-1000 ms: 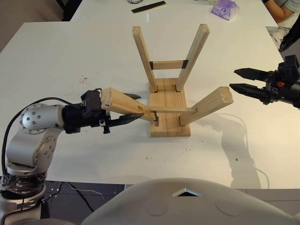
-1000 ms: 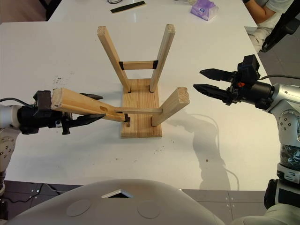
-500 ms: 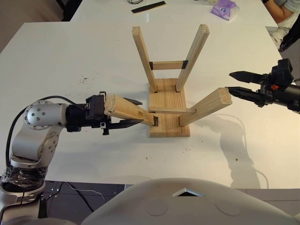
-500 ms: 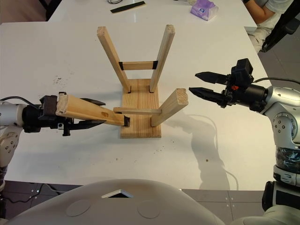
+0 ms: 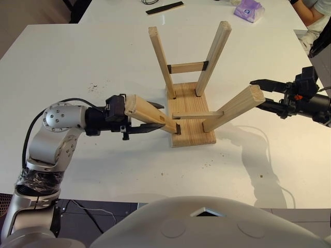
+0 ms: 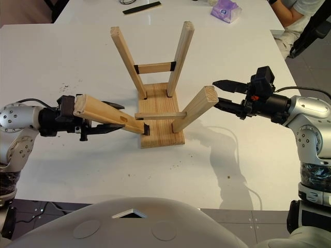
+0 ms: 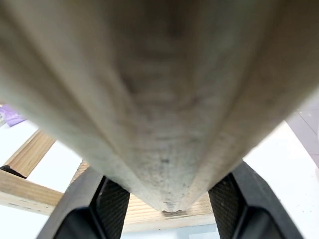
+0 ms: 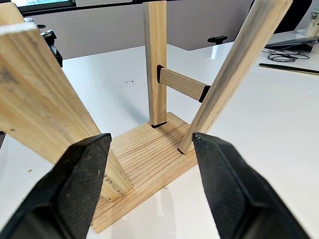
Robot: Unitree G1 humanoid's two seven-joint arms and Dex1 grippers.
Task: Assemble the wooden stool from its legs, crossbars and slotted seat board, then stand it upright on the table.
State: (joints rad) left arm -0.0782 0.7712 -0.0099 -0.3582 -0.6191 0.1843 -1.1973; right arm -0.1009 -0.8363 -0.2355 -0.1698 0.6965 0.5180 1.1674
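Note:
The stool lies upside down on the white table (image 5: 77,62), its slotted seat board (image 5: 194,135) flat on the surface. Two far legs stand upright, joined by a crossbar (image 5: 187,67). My left gripper (image 5: 155,118) is shut on the near left leg (image 5: 147,111), which leans outward; this leg (image 7: 159,99) looms between the fingers (image 7: 112,209) in the left wrist view. A second crossbar (image 5: 196,114) is joined only to the leaning near right leg (image 5: 235,107). My right gripper (image 5: 257,93) is open, its fingertips flanking that leg's free end. The right wrist view looks past that leg (image 8: 45,99) to the seat board (image 8: 149,164).
A purple packet (image 5: 248,9) and a black strip (image 5: 163,7) lie at the table's far side. Dark specks (image 5: 93,87) dot the surface left of the stool. Open table stretches left and in front of the stool.
My left gripper has pushed its leg to the right, sliding and turning the stool that way. The right gripper has barely moved; the near right leg's end has come rightward to it.

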